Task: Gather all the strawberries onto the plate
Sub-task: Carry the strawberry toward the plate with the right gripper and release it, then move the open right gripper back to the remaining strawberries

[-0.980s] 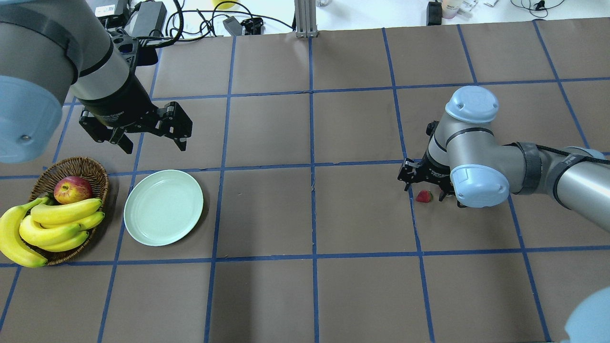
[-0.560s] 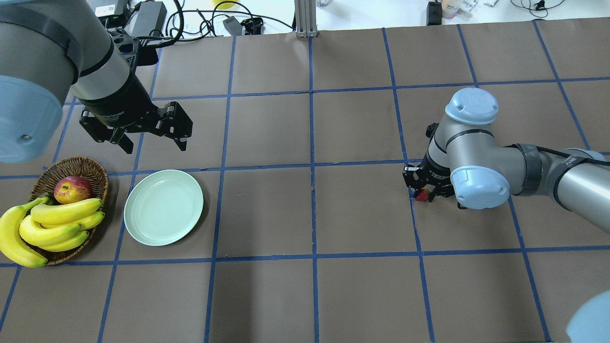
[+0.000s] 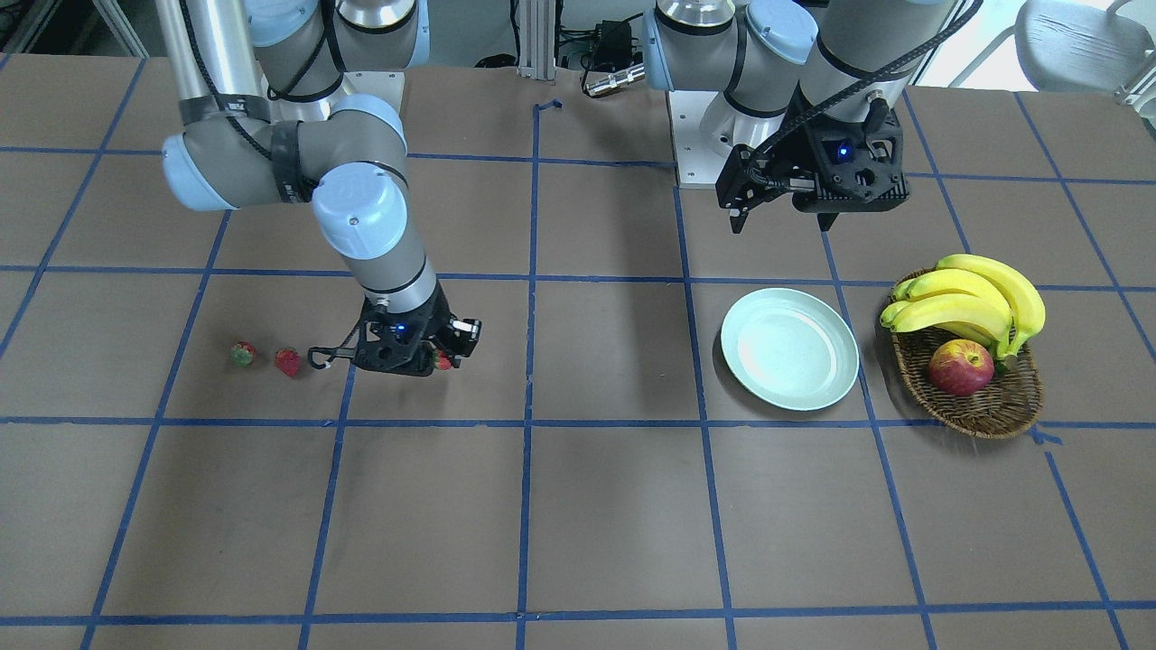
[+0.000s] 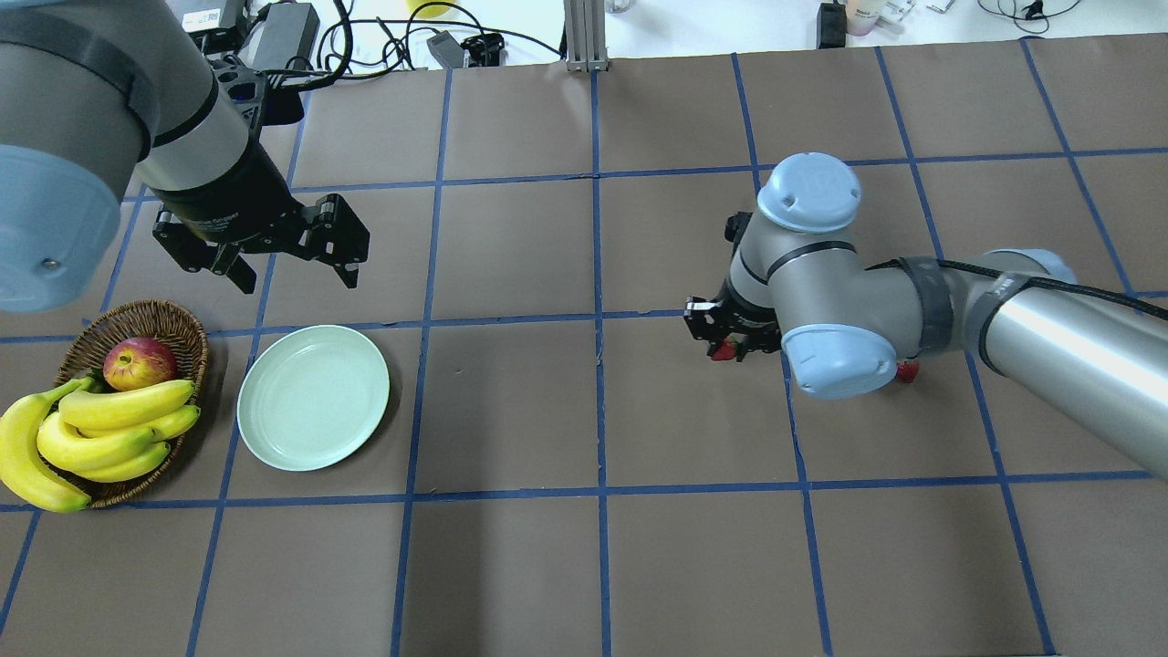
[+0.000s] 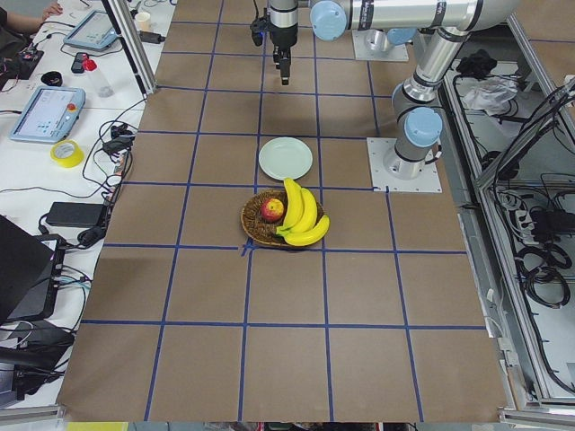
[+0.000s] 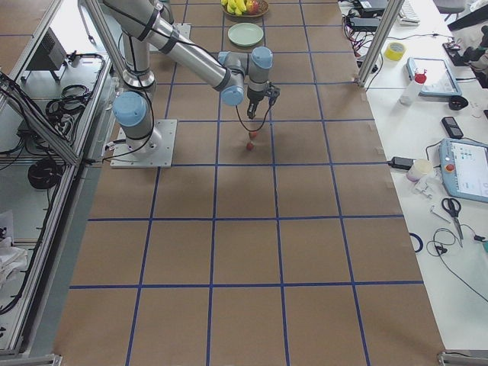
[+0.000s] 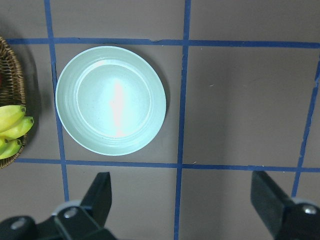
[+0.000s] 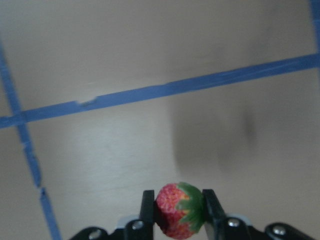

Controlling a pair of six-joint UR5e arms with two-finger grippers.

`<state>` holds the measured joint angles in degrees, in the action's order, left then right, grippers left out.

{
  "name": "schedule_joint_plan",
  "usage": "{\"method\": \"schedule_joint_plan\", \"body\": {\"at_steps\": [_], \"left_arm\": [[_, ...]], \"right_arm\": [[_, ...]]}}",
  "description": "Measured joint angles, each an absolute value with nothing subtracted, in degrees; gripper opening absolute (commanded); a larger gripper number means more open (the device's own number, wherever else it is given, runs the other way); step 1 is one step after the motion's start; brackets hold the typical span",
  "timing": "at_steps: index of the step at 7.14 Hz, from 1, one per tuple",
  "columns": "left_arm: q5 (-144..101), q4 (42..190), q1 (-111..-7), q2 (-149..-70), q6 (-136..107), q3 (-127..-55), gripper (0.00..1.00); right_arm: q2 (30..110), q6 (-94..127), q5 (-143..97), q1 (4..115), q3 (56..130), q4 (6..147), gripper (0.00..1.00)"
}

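Note:
My right gripper (image 4: 730, 350) is shut on a red strawberry (image 8: 175, 216) and holds it above the table, right of centre; it also shows in the front view (image 3: 440, 361). Two more strawberries lie on the table behind it: a red one (image 3: 288, 361) and a duller, greener one (image 3: 241, 353). In the overhead view only one strawberry (image 4: 906, 370) peeks out beside my right elbow. The mint-green plate (image 4: 313, 398) sits empty at the left. My left gripper (image 4: 297, 274) hangs open and empty just beyond the plate (image 7: 111, 100).
A brown wicker basket (image 4: 137, 318) with a red apple (image 4: 139, 362) and a bunch of bananas (image 4: 91, 438) stands left of the plate. Cables and power bricks (image 4: 283, 32) lie past the table's far edge.
My right gripper closed on the strawberry, lifted it and carried it left towards the plate. The left arm has not moved.

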<state>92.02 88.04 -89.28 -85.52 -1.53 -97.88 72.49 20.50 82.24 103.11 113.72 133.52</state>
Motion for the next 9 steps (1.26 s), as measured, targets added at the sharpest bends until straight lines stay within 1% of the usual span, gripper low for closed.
{"method": "schedule_joint_plan", "body": {"at_steps": [3, 5, 6, 7, 9], "left_arm": [[92.0, 87.98, -89.27, -85.52, -1.5, -97.84, 1.0], [91.96, 87.98, -89.28, -85.41, -1.49, -97.85, 1.0], [91.58, 87.98, -89.29, -85.37, -1.49, -97.85, 1.0], [91.05, 87.98, -89.28, -85.35, -1.49, -97.84, 1.0], [90.61, 87.98, -89.27, -85.34, -1.49, -97.82, 1.0]], "right_arm": [[66.57, 26.14, 73.75, 111.37, 109.31, 137.88, 0.06], [62.9, 31.93, 71.96, 115.17, 106.13, 138.43, 0.13], [61.51, 33.92, 71.8, 116.47, 105.06, 138.46, 0.92], [61.01, 34.72, 72.12, 117.13, 104.7, 138.47, 1.0], [61.55, 34.95, 75.25, 117.39, 105.0, 138.36, 1.0]]}}
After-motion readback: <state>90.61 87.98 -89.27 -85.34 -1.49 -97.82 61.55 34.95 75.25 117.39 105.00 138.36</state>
